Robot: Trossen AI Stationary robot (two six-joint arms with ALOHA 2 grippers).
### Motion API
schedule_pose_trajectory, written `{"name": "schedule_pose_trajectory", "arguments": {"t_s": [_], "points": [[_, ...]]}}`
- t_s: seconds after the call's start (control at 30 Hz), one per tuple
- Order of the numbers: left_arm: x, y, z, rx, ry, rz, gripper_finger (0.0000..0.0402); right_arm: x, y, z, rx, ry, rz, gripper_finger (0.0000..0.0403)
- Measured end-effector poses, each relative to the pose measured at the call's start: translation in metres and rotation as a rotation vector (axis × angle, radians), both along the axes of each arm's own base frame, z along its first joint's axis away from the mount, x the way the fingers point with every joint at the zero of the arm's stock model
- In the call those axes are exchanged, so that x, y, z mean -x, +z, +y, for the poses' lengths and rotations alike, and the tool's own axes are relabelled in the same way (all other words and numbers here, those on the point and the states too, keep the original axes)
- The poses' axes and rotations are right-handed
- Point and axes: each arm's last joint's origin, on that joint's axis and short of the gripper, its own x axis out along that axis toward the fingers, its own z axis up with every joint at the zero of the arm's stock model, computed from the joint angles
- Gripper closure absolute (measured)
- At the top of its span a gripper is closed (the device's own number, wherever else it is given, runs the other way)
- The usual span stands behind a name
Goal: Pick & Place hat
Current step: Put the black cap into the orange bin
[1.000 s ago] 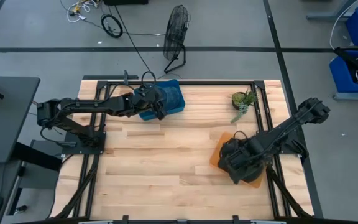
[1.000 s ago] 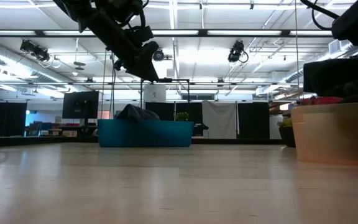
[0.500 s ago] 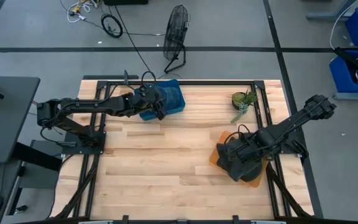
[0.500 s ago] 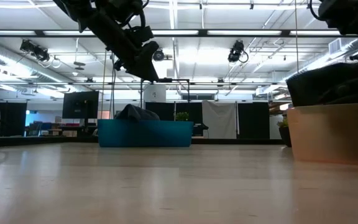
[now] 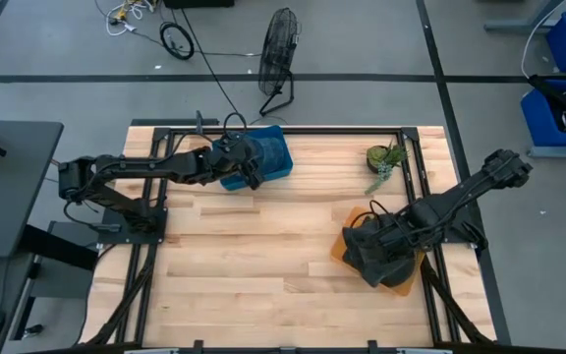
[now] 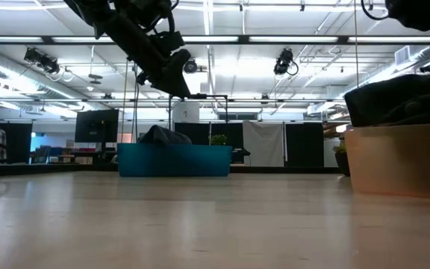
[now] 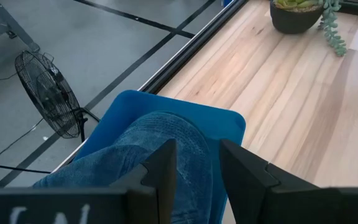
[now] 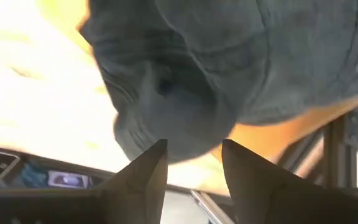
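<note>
Dark hat (image 8: pixel 229 68) fills orange bin (image 5: pixel 346 239); right claw (image 8: pixel 193 162) just above, open.

Grey floor (image 5: pixel 362 39), standing fan (image 5: pixel 278 49), ceiling strip lights (image 6: pixel 290 39).

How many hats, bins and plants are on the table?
Hats: 2, a blue denim hat in the blue bin and a dark grey hat on the orange bin
Bins: 2, blue and orange
Plants: 1, the potted plant
Total: 5
</note>
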Motion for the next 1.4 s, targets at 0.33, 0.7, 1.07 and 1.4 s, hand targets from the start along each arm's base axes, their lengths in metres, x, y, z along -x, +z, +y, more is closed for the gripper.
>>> {"name": "schedule_pose_trajectory", "arguments": {"t_s": [0.33, 0.7, 1.07, 1.4], "points": [[0.000, 0.000, 0.000, 0.012, 0.009, -0.011, 0.0278, -0.009, 0.001, -0.015, 0.118, 0.014, -0.083, 0.0335], [0.000, 0.000, 0.000, 0.024, 0.019, -0.023, 0.0278, -0.016, 0.003, -0.021, 0.056, 0.651, -0.249, 0.0354], [0.000, 0.000, 0.000, 0.083, 0.065, -0.078, 0.0278, -0.026, 0.003, -0.042, 0.312, 0.914, -0.318, 0.0302], [0.000, 0.000, 0.000, 0.095, 0.074, -0.089, 0.0278, -0.023, 0.001, -0.050, 0.335, 0.985, -0.263, 0.0224]]}}
